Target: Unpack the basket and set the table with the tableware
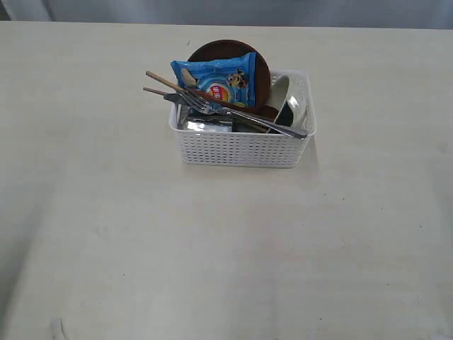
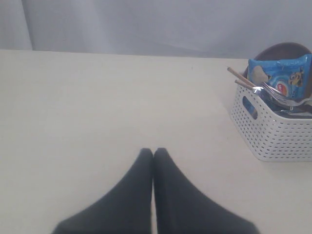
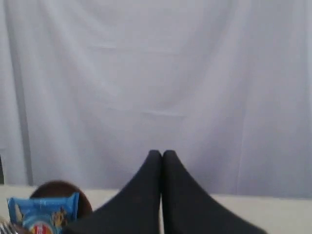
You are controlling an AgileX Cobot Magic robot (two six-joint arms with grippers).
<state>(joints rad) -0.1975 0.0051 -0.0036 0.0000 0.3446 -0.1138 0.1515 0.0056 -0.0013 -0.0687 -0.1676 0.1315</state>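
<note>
The white lattice basket stands on the beige table, a little behind the middle. A brown plate leans upright at its back, and a cream bowl is tilted at its right end. A steel fork and knife lie across the top with two wooden chopsticks sticking out left. Neither arm shows in the exterior view. My left gripper is shut and empty over bare table, well away from the basket. My right gripper is shut and empty, raised, with the plate low beside it.
A blue snack bag stands in the basket in front of the plate, also seen as the snack bag and the snack bag in the wrist views. A grey curtain hangs behind the table's far edge.
</note>
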